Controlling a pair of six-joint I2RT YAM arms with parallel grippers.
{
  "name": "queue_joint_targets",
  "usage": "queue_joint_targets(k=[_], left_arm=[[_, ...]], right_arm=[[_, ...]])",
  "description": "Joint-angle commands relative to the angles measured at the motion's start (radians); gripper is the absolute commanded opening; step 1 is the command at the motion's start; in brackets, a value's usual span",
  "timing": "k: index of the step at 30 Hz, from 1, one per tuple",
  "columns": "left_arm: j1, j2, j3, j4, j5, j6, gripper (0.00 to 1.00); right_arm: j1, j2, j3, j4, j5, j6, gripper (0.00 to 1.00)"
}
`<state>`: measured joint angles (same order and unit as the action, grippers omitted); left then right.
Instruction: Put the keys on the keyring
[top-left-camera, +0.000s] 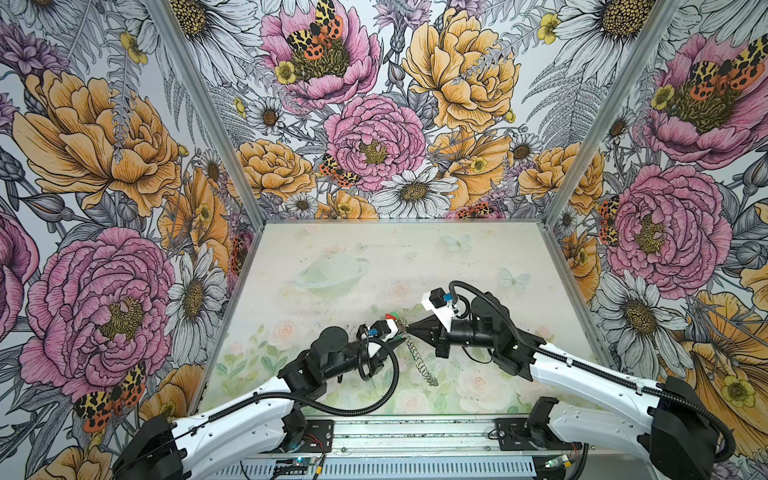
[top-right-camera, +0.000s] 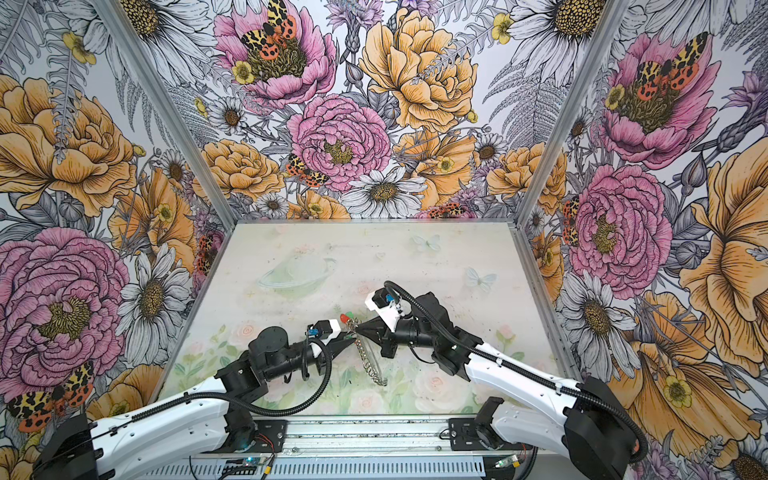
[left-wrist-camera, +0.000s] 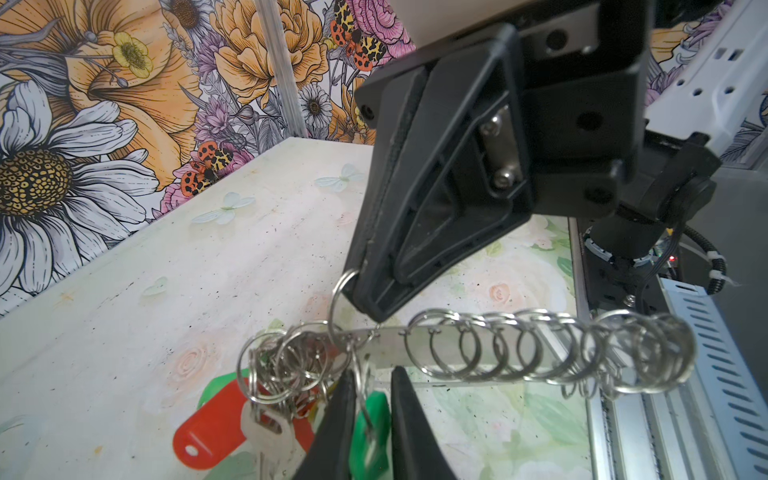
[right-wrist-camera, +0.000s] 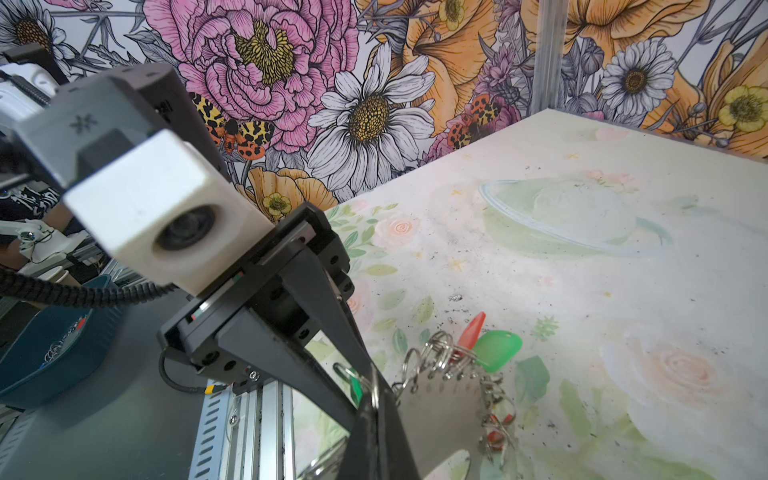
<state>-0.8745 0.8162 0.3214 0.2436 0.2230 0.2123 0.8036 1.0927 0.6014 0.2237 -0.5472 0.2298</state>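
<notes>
The keyring (top-left-camera: 419, 361) (top-right-camera: 368, 357), a flat grey hoop (left-wrist-camera: 390, 345) (right-wrist-camera: 440, 407) fringed with small silver rings, hangs tilted over the table's middle. My right gripper (top-left-camera: 409, 328) (right-wrist-camera: 376, 395) is shut on its upper end, pinching a ring there. Several keys dangle from that end with red (left-wrist-camera: 208, 432) and green (right-wrist-camera: 498, 349) tags, seen as a small cluster (top-left-camera: 390, 316) in both top views. My left gripper (top-left-camera: 401, 338) (left-wrist-camera: 374, 372) sits just under the hoop with its jaws a narrow gap apart. A blurred green-tagged key (left-wrist-camera: 370, 432) and its ring hang in that gap.
Floral walls close in the table (top-left-camera: 374, 257) on three sides. A metal rail (top-left-camera: 415, 432) with both arm bases runs along the front edge. A dark blue bin (right-wrist-camera: 54, 345) stands off the table beyond the rail. The two grippers' tips nearly meet.
</notes>
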Motion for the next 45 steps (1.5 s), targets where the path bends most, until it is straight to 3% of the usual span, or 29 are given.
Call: queue_joint_targets(k=[1, 15, 21, 27, 31, 36, 45], left_arm=[[0.005, -0.01, -0.007, 0.01, 0.032, -0.002, 0.24], [0.035, -0.151, -0.062, 0.055, -0.001, -0.059, 0.32], [0.04, -0.124, -0.056, 0.067, 0.073, -0.07, 0.2], [0.047, -0.107, -0.056, 0.077, 0.101, -0.074, 0.18], [0.049, -0.104, -0.056, 0.078, 0.107, -0.077, 0.18], [0.049, -0.104, -0.055, 0.079, 0.109, -0.075, 0.09], [0.052, -0.099, -0.054, 0.076, 0.093, -0.072, 0.01]], right_arm=[[-0.005, -0.017, -0.003, 0.15, -0.023, 0.034, 0.0], [-0.005, -0.009, -0.026, 0.102, -0.095, -0.06, 0.0], [0.01, 0.001, -0.059, 0.176, -0.09, -0.07, 0.0], [0.023, 0.016, -0.071, 0.221, -0.085, -0.066, 0.0], [0.029, 0.024, -0.075, 0.243, -0.085, -0.069, 0.0], [0.037, 0.035, -0.078, 0.273, -0.09, -0.07, 0.0], [0.044, 0.026, -0.092, 0.275, -0.091, -0.096, 0.0]])
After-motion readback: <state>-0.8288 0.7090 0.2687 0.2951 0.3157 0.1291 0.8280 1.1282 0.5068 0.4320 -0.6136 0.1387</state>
